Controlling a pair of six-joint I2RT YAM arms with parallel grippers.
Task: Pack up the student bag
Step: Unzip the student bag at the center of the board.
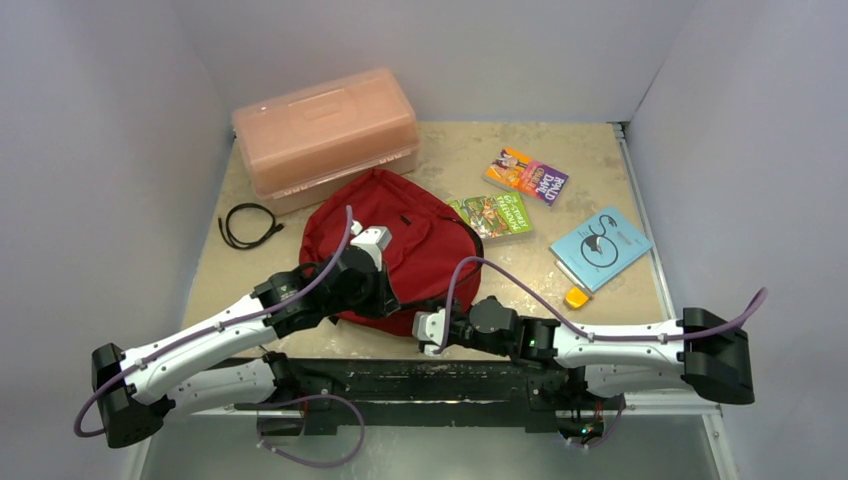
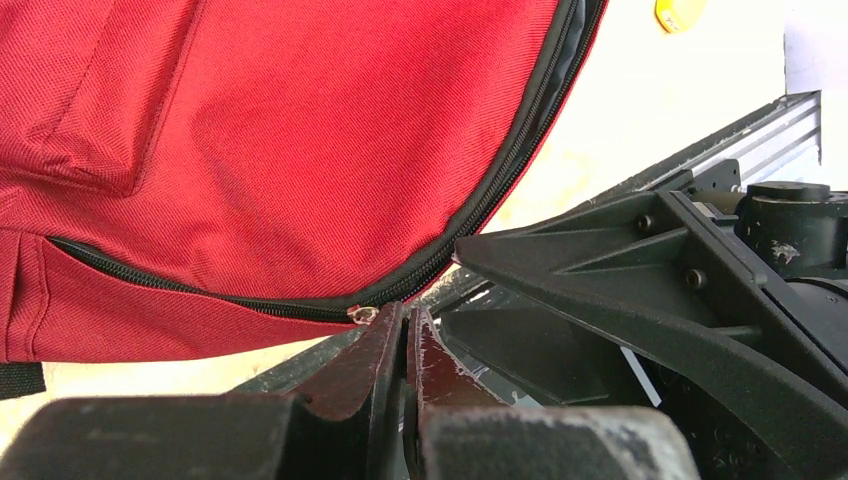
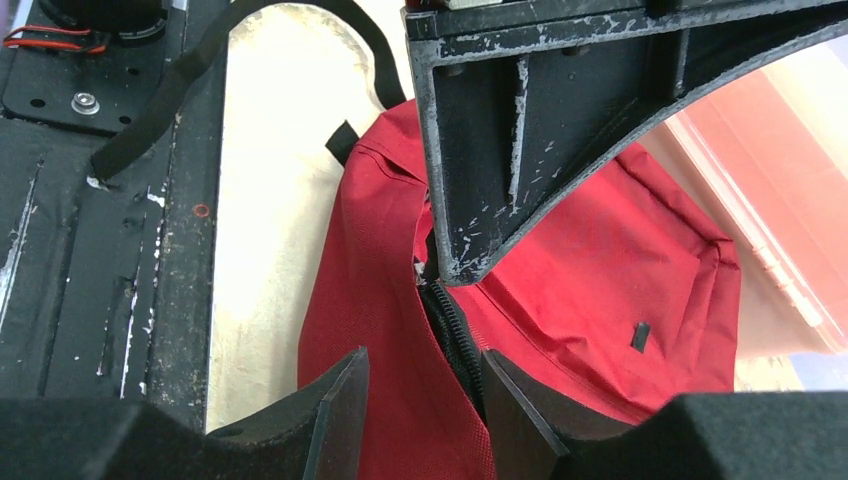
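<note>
The student bag (image 1: 415, 235) is a dark red backpack lying flat mid-table. It also shows in the left wrist view (image 2: 300, 130) and the right wrist view (image 3: 600, 270). My left gripper (image 1: 383, 300) (image 2: 408, 312) is shut at the bag's near edge, on the pull of the black zipper (image 2: 500, 190); the pull's metal ring (image 2: 362, 315) shows at its tips. My right gripper (image 1: 428, 333) (image 3: 425, 375) sits just right of it, jaws part open around a fold of red fabric and the zipper edge (image 3: 455, 330).
A translucent orange-pink box (image 1: 325, 135) stands behind the bag. A black cable (image 1: 248, 225) lies at the left. A green book (image 1: 492, 215), an orange-purple book (image 1: 528, 175), a blue book (image 1: 600, 248) and a small orange item (image 1: 577, 297) lie at the right. A black rail (image 1: 420, 375) runs along the near edge.
</note>
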